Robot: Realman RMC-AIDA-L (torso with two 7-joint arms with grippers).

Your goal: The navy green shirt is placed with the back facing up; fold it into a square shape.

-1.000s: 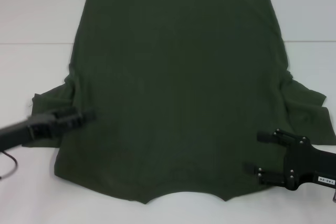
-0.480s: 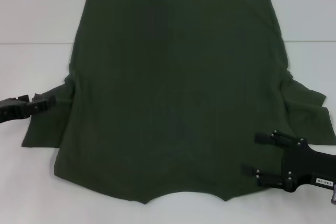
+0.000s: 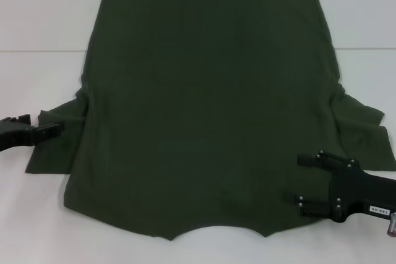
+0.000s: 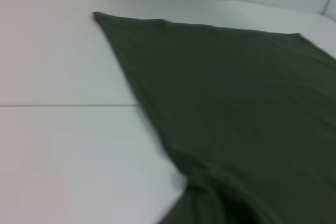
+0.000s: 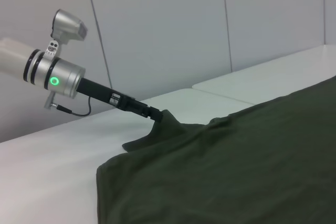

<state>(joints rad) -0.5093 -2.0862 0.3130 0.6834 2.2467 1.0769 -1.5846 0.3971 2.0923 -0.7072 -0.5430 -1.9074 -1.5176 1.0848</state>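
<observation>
The navy green shirt [image 3: 207, 103] lies flat on the white table [image 3: 37, 23] with its plain back up, covering most of the table's middle; its hem lies toward the far edge and its collar notch toward the near edge. One sleeve spreads out toward the table's left edge and the other toward the right edge, the right one showing several soft folds. The left gripper [image 3: 54, 127] sits low at the left edge of the table, at the outer tip of the left sleeve. In the right wrist view the left gripper [image 5: 156, 116] is open at the sleeve tip, and the cloth there is raised into a small peak above the table while the rest of the sleeve sags away from it. The left wrist view shows only the shirt's body [image 4: 231, 93] and the table's seam, not that arm's own fingers. The right gripper [image 3: 302, 180] is over the shirt's near right corner, close to the shoulder and beside the collar notch. Its two black fingers [image 3: 309, 160] point toward the shirt's middle and stand well apart, so the gripper is released and grasps nothing; whether the fingers touch the fabric cannot be told. A pale seam line crosses the table from left to right and passes under the shirt's far half.
</observation>
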